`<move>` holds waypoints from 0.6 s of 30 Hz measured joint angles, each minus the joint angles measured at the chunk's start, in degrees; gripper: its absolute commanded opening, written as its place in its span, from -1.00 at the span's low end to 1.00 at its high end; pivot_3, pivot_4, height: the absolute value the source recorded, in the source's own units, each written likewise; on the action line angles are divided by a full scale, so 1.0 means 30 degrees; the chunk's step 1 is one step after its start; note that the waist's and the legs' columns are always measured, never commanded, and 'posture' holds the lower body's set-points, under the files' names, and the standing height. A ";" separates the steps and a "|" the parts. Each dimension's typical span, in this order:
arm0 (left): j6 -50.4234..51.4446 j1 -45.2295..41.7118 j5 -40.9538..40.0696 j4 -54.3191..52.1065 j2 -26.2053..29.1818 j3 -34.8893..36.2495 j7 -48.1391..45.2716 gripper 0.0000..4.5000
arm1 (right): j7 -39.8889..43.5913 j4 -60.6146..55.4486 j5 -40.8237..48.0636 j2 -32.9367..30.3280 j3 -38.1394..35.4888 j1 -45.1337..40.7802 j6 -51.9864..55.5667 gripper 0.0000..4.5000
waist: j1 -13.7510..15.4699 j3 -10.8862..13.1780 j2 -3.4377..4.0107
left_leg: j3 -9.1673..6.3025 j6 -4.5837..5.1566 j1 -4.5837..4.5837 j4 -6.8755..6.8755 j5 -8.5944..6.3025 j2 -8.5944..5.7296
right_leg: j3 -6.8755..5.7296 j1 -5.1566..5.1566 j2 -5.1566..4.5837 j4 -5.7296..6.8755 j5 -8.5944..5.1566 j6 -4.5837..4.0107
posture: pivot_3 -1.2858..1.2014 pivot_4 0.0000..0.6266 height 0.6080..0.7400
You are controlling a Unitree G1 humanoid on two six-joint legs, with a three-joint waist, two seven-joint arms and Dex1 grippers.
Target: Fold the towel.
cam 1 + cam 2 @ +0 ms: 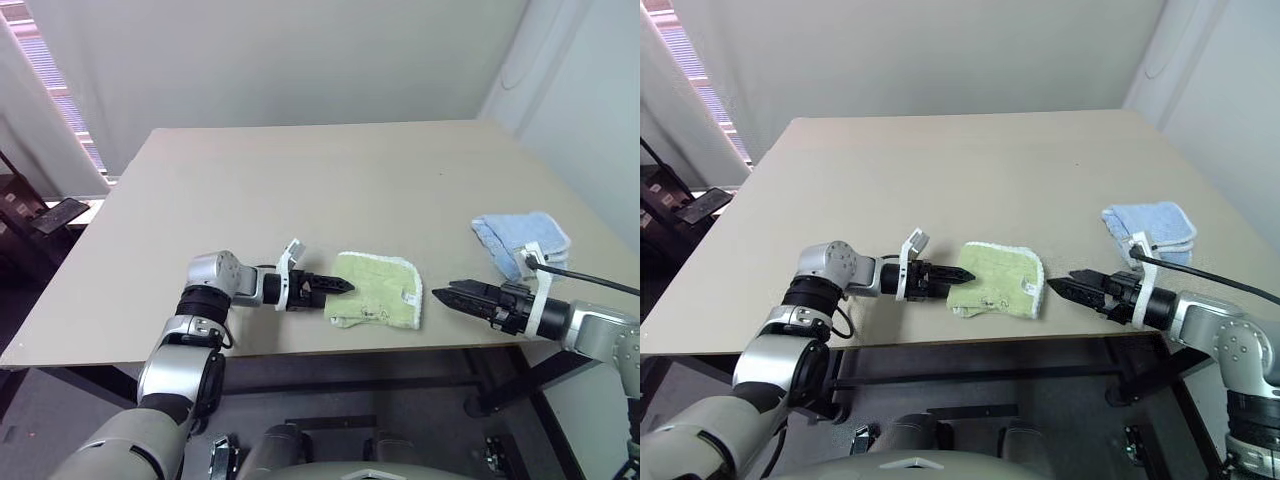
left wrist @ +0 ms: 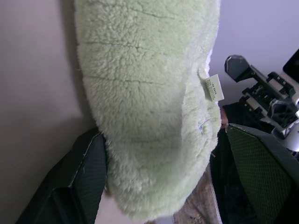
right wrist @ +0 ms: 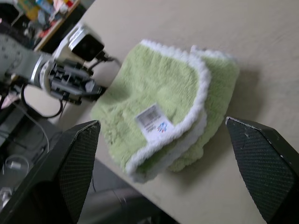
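Green towel (image 1: 378, 291) lies folded small near the table's (image 1: 300, 180) front edge; left gripper (image 1: 335, 287) and right gripper (image 1: 450, 295) flank it, both spread and empty, so little seems left.

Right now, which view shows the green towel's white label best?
The right wrist view: the white label faces the camera on the folded green towel. Left wrist shows it edge-on; the eye views, a speck.

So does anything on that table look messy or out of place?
Slightly. The green towel is folded unevenly: its white-edged layers don't line up, and it lies near the table's front edge. The blue cloth sits loosely bunched on the right side.
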 measured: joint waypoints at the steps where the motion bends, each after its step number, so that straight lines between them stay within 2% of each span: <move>1: -0.0056 -0.0044 0.0004 0.0127 -0.0099 0.0035 0.0005 0.81 | 0.0011 0.0000 -0.0042 -0.0021 0.0005 0.0024 -0.0060 1.00 | 0.0026 0.0000 0.0000 | 0.0001 0.0000 -0.0002 -0.0001 0.0000 0.0000 | -0.0002 -0.0001 -0.0001 0.0000 0.0000 0.0000 | 0.03 -1.00 0.93; 13: -0.1861 -0.0921 0.0550 0.2004 -0.1535 -0.0353 -0.0415 0.81 | -0.0886 0.0171 -0.0183 0.0234 0.0060 0.0030 -0.0287 1.00 | 0.0067 0.0002 -0.0003 | 0.0012 0.0003 -0.0023 0.0008 -0.0001 -0.0005 | -0.0008 0.0003 -0.0021 -0.0016 0.0001 0.0002 | 0.03 -1.00 0.93; 16: -0.2833 -0.0947 0.0945 0.2122 -0.1583 -0.0629 -0.0758 0.54 | -0.1386 0.0382 -0.0182 0.0539 0.0054 -0.0016 -0.0290 1.00 | 0.0060 0.0004 -0.0007 | 0.0013 0.0003 -0.0023 0.0016 -0.0001 -0.0005 | -0.0008 0.0013 -0.0027 -0.0018 0.0008 0.0010 | 0.03 -1.00 0.93; 18: -0.3533 -0.0938 0.1320 0.2161 -0.1519 -0.0889 -0.0776 0.26 | -0.1719 0.0384 -0.0176 0.0915 0.0057 -0.0014 -0.0291 1.00 | 0.0019 0.0005 -0.0008 | 0.0014 0.0003 -0.0024 0.0015 -0.0001 -0.0005 | -0.0008 0.0009 -0.0027 -0.0017 0.0013 0.0019 | 0.03 -1.00 0.93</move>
